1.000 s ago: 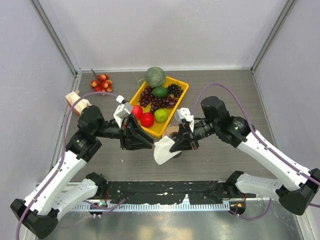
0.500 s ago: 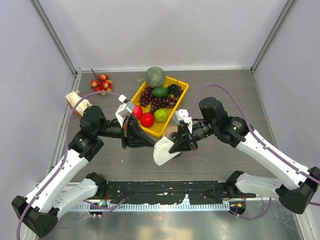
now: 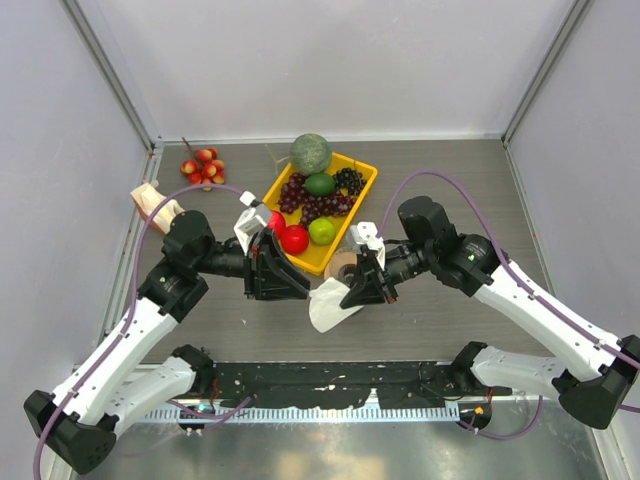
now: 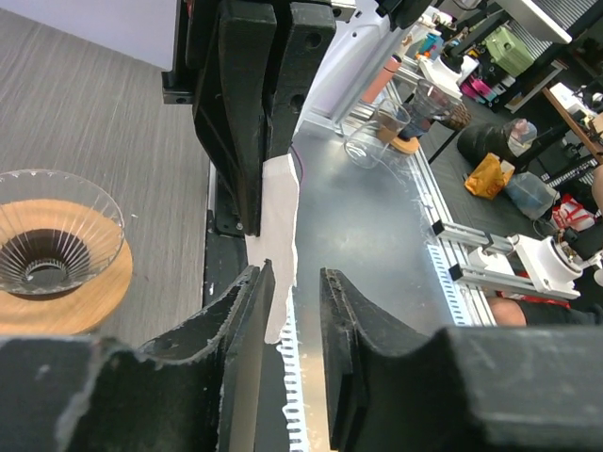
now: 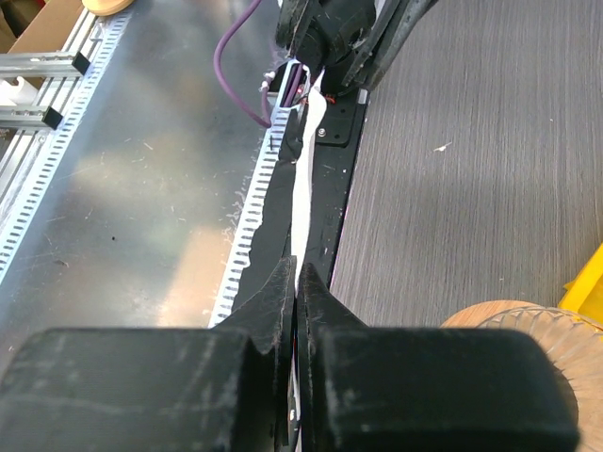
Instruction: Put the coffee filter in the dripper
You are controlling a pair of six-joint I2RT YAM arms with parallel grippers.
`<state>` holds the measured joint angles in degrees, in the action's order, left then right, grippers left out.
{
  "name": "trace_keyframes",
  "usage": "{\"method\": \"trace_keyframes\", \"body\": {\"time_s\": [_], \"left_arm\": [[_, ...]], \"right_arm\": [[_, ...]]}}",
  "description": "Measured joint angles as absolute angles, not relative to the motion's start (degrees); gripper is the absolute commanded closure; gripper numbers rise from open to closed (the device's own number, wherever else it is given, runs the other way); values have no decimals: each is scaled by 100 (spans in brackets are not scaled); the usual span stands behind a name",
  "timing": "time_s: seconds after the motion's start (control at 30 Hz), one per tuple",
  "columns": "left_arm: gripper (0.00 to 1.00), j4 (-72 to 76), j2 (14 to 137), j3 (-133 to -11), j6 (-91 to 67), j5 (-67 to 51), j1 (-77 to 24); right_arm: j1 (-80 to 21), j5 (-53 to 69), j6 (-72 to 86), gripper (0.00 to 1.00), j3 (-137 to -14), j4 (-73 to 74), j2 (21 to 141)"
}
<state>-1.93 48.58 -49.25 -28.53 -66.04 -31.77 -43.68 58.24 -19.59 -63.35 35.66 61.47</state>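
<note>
The coffee filter [image 3: 325, 308] is a flat white paper, held on edge above the table in front of the arms. My right gripper [image 3: 352, 294] is shut on its right edge; in the right wrist view the filter [image 5: 303, 179] runs out from the closed gripper [image 5: 298, 268]. My left gripper [image 3: 298, 285] is open at the filter's left side. In the left wrist view the filter [image 4: 278, 217] hangs just in front of the gap between the left gripper's [image 4: 290, 273] fingers, close to the left finger. The clear dripper [image 3: 345, 266] sits on a tan wooden ring just behind the filter, and shows in both wrist views [image 4: 52, 226] [image 5: 556, 330].
A yellow tray [image 3: 364, 172] of fruit stands behind the dripper, with a green melon [image 3: 311, 153] at its far end. A bunch of red fruit [image 3: 203, 166] and a beige bundle [image 3: 150, 200] lie at the left. A metal rail [image 3: 330, 410] runs along the near edge.
My right gripper has stayed about in place with the filter. The left arm has shifted only slightly.
</note>
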Motion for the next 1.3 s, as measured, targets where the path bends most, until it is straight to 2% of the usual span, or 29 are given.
{"method": "trace_keyframes", "body": {"time_s": [0.17, 0.33, 0.6, 0.67, 1.3], "left_arm": [[63, -276, 4862, -4925, -2799, -6600, -3177], [70, -311, 4888, -4925, -2781, -6567, -3210], [90, -333, 4908, -4925, -2679, -6558, -3262], [99, -336, 4908, -4925, -2670, -6558, -3262], [100, -375, 5105, -4923, -2810, -6351, -3267]], "right_arm": [[-4372, 5815, -1975, 95, -6335, 3570, 6136], [-4379, 5815, -1975, 95, -6335, 3570, 6136], [-4383, 5815, -1970, 95, -6335, 3568, 6139], [-4383, 5815, -1968, 95, -6335, 3566, 6139], [-4482, 5822, -2005, 95, -6335, 3573, 6139]]}}
